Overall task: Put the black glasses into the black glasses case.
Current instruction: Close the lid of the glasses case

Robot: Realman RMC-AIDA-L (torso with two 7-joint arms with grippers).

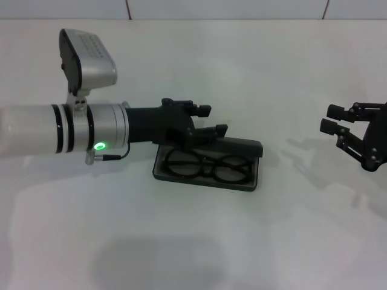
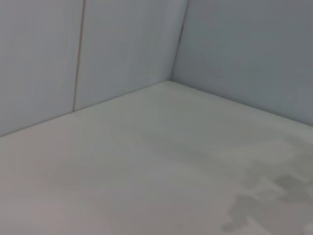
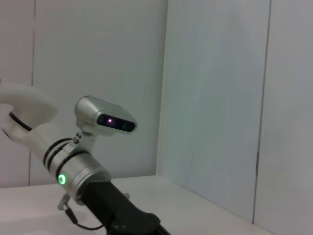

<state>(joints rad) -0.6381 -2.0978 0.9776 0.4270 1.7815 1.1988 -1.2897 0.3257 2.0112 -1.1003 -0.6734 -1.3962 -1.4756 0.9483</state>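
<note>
1. Black glasses case (image 1: 248, 164) lying open on the white table (image 1: 193, 241), near the middle of the head view, lid tipped back toward the far side.
2. Inside the case: the black glasses (image 1: 205, 167), lenses side by side across the tray, frame within its walls.
3. Left gripper (image 1: 213, 119) reaching in from the left, just above the far edge of the case; 2 fingers spread apart, holding nothing.
4. Right gripper (image 1: 329, 119) well apart at the right edge of the table, fingers nearly closed, empty.
5. Left wrist view: only bare table (image 2: 146, 186) and wall corner.
6. Right wrist view: left arm (image 3: 73, 166) with green light and its wrist camera (image 3: 105, 117) against the wall.
</note>
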